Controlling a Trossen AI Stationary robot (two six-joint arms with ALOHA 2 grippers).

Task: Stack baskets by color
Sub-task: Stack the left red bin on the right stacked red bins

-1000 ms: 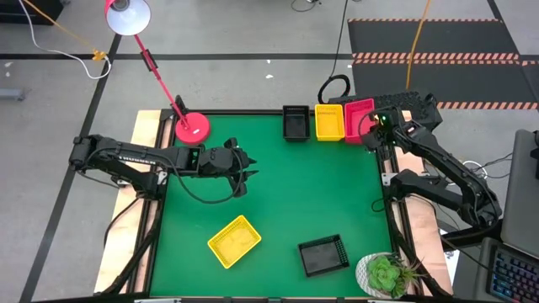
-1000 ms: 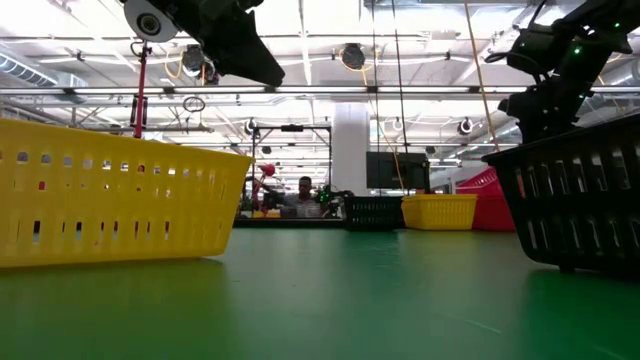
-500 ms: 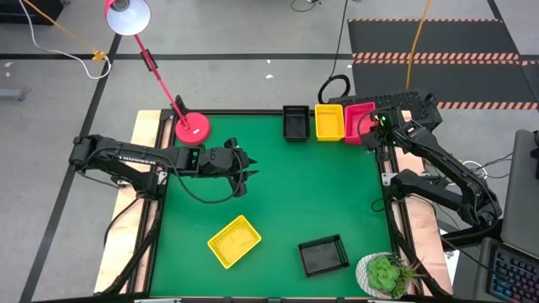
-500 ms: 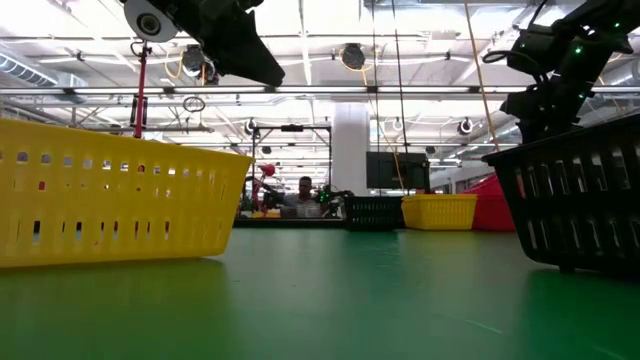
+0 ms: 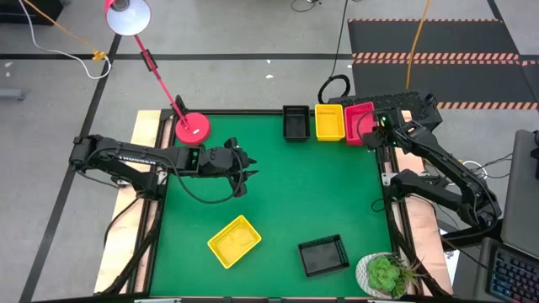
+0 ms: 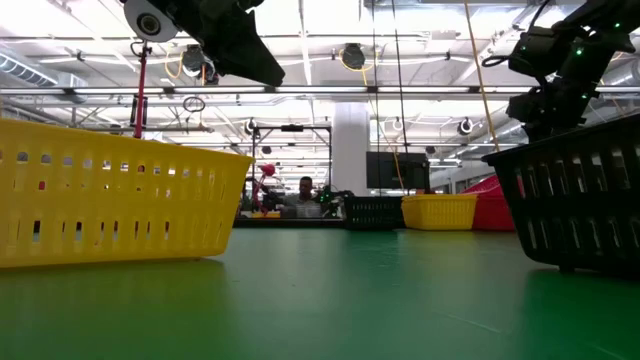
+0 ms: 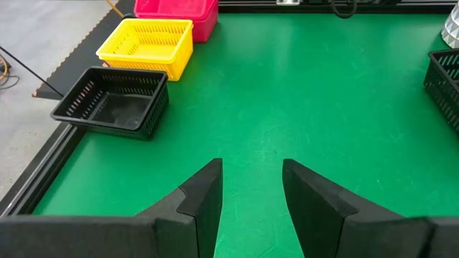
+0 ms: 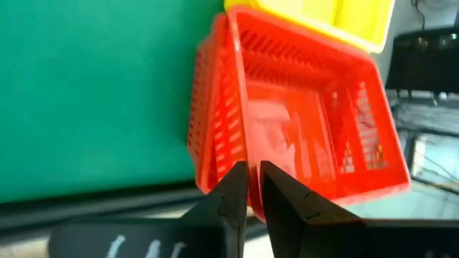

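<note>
Three baskets stand in a row at the table's far edge: black [image 5: 296, 123], yellow [image 5: 329, 122] and a red-pink basket [image 5: 357, 120], which sits tilted on more red ones [image 8: 204, 136]. My right gripper [image 5: 368, 135] is at this red-pink basket's near right corner, its fingers nearly shut over a wall. A loose yellow basket [image 5: 234, 241] and a loose black basket [image 5: 323, 255] rest flat on the green mat near the front edge. My left gripper [image 5: 247, 172] hangs open above the mat's left middle, with nothing between its fingers [image 7: 204, 201]. My right gripper [image 8: 252, 172] has the top red-pink basket's wall rim [image 8: 252, 197], close to a corner, between its two fingers, one inside the basket and one outside. The fingers slant down from the table's right. The basket sits tilted on the red ones below.
A red lamp base [image 5: 192, 128] stands at the far left corner, its stem leaning out over the floor. A potted plant [image 5: 386, 274] sits at the near right corner. The middle of the green mat [image 5: 303, 185] is bare.
</note>
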